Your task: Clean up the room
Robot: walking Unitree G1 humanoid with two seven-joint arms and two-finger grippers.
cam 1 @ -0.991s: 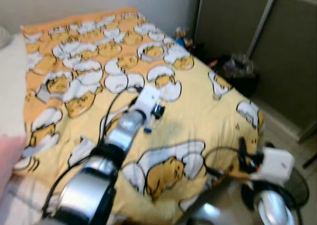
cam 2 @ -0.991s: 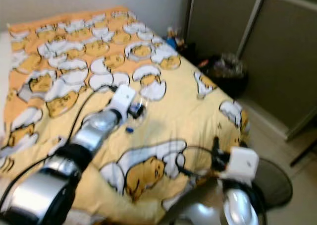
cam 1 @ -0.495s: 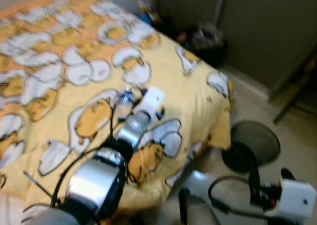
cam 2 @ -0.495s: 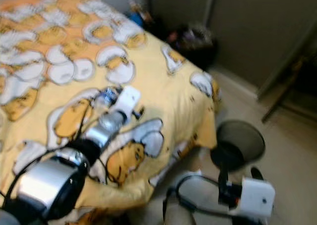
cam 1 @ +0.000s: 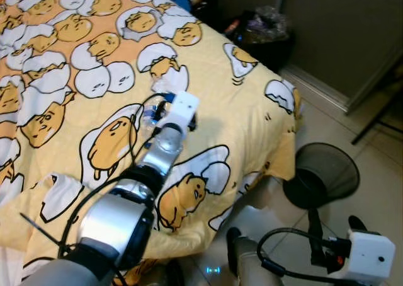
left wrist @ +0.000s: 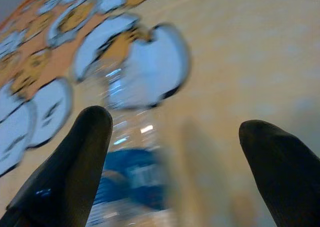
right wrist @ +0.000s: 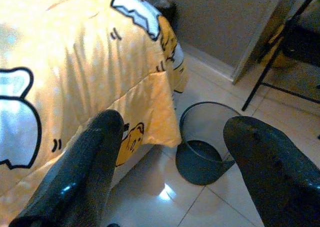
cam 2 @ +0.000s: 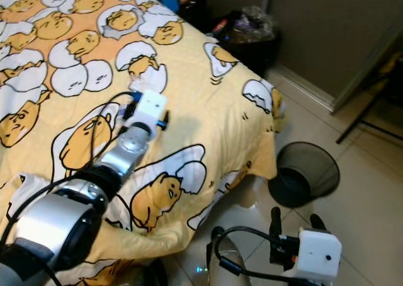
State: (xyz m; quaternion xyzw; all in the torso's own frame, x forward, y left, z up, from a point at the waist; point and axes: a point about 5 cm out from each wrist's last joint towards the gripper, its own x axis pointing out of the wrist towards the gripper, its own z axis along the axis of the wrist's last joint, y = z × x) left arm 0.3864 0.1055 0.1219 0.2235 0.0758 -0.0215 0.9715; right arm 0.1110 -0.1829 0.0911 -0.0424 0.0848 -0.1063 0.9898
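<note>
the left pincer, fingers spread, reaches for the clear plastic bottle with a blue label lying on the yellow egg-print bed cover near the bed's foot edge, so closing on it looks next; the right pincer hangs spread over the floor by the black mesh bin.

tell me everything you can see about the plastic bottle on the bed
The plastic bottle is clear, looks empty and somewhat crumpled, with a blue label band around its middle. It lies on its side on the yellow egg-print bedspread, toward the side of the bed nearest the black mesh bin on the floor. The left gripper is open around it, one black finger right beside it; whether it touches is unclear. Its cap cannot be made out in the blur.
</note>
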